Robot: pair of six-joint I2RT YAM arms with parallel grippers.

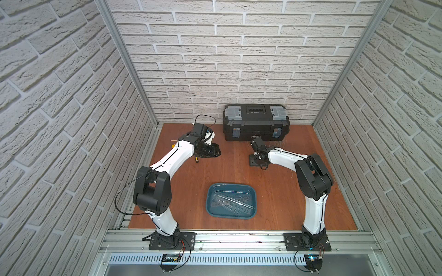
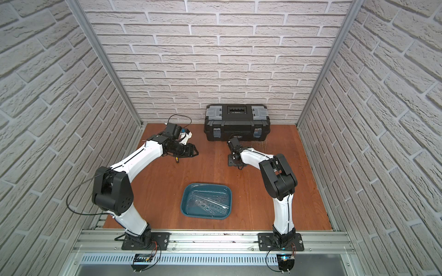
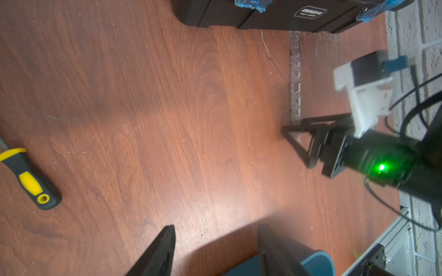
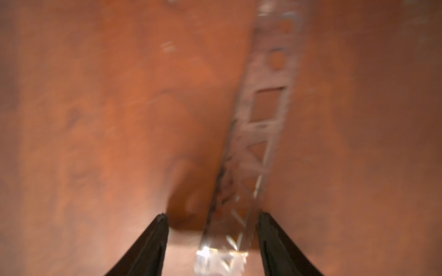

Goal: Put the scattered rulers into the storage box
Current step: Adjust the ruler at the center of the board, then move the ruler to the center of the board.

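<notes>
Clear rulers [image 1: 229, 203] lie in teal tray [image 1: 248, 191] (stray ruler [image 4: 260, 127] outside).

The only lettering stands on a small white-outlined badge [image 3: 310, 12] on the front wall of the black toolbox [image 3: 275, 16], which sits at 12 o'clock on the table [image 1: 229, 167]. Its upper line is in slanted white capitals that seem to begin "GREEN"; the rest is uncertain, and the smaller line beneath is too fine to read. In both top views the badge [image 1: 256, 136] [image 2: 236, 136] is just a pale smear. The ruler [image 4: 260, 133] carries faint markings, blurred beyond reading.
</notes>
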